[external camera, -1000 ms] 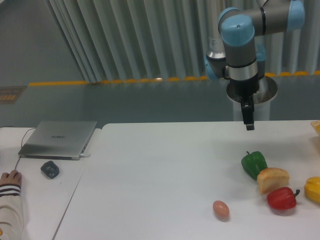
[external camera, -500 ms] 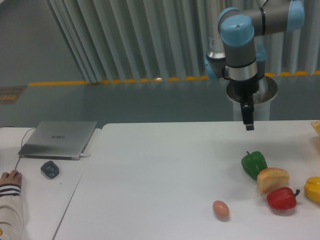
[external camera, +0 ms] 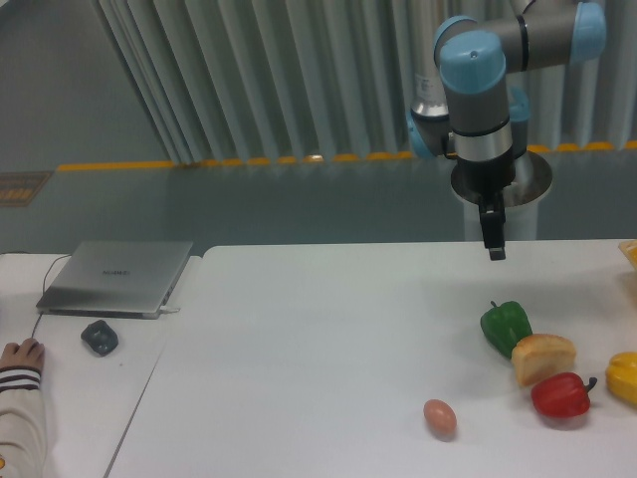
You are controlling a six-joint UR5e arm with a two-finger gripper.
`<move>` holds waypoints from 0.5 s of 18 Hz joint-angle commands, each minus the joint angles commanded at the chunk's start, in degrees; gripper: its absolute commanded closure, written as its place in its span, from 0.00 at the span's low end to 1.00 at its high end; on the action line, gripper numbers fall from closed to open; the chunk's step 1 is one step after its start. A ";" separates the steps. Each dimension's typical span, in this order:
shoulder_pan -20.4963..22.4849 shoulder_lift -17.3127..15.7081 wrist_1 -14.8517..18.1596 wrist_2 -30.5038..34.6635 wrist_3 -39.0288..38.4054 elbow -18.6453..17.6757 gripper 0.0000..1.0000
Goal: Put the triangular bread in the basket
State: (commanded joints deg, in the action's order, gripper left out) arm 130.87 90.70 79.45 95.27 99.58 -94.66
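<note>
The triangular bread (external camera: pixel 543 357) lies on the white table (external camera: pixel 318 349) at the right, golden-brown on top with a paler side. It is wedged between a green pepper (external camera: pixel 506 327) and a red pepper (external camera: pixel 561 395). My gripper (external camera: pixel 495 247) hangs above the table's far edge, well above and behind the bread and slightly to its left. It points down with nothing in it, and I see its fingers edge-on, so their gap is hidden. No basket shows clearly; a yellow-tan sliver (external camera: pixel 630 254) sits at the right edge.
A yellow pepper (external camera: pixel 623 376) sits at the right edge beside the red one. A pinkish-brown egg (external camera: pixel 439 417) lies nearer the front. On the left table are a closed laptop (external camera: pixel 117 277), a dark mouse (external camera: pixel 100 338) and a person's hand (external camera: pixel 20 354).
</note>
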 joint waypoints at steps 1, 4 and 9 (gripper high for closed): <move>0.00 0.00 0.00 0.00 -0.09 0.09 0.00; 0.09 0.26 0.09 0.00 -0.09 1.14 0.00; 0.18 0.18 0.09 0.00 -0.09 1.14 0.00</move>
State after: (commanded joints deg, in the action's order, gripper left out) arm 131.04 90.88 79.54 95.27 99.49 -93.52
